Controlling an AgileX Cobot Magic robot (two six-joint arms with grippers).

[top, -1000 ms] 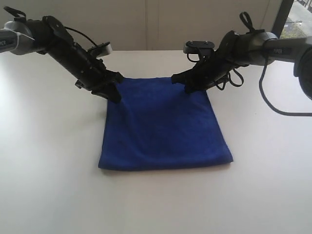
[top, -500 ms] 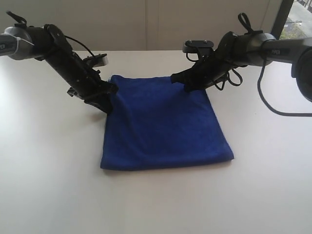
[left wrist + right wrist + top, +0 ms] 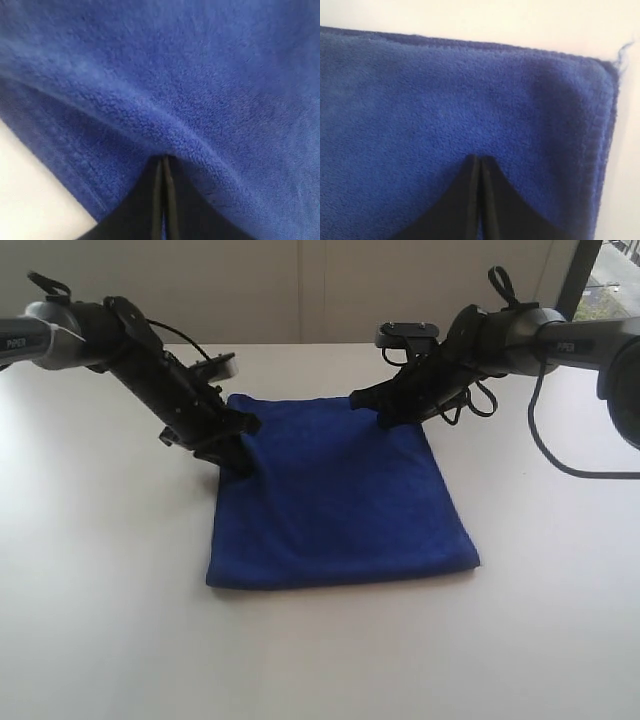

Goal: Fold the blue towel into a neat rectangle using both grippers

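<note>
a broad white table [image 3: 110,630] stretches across the scene beneath a pale panelled wall [image 3: 300,285]; in the far right corner, a dark window frame [image 3: 577,275] edges a sliver of daylit outdoor ground [image 3: 620,280].

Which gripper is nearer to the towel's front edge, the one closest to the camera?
Left. The left gripper is on the towel's left side, partway toward the front edge. The right gripper is farther back, near the far right corner.
</note>
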